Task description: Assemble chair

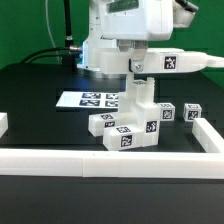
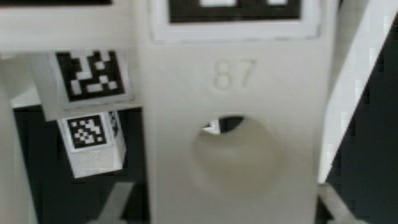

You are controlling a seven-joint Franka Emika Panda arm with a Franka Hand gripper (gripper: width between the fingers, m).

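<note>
My gripper (image 1: 135, 70) points down and is shut on a level white chair slab (image 1: 136, 95). In the wrist view this slab (image 2: 231, 110) fills the space between my fingers (image 2: 118, 200); it bears an embossed "87", a round hole and a tag at its far end. It is held over a cluster of tagged white chair blocks (image 1: 128, 128). The held slab (image 1: 172, 63) sticks out level to the exterior view's right at gripper height. Two tagged parts (image 2: 89, 78) show beside the held slab in the wrist view.
The marker board (image 1: 92, 99) lies behind the cluster to the exterior view's left. Two small tagged chair cubes (image 1: 168, 112) (image 1: 192, 112) sit to the right. The plain white border rail (image 1: 100, 160) runs along the front and up the right side (image 1: 207, 137).
</note>
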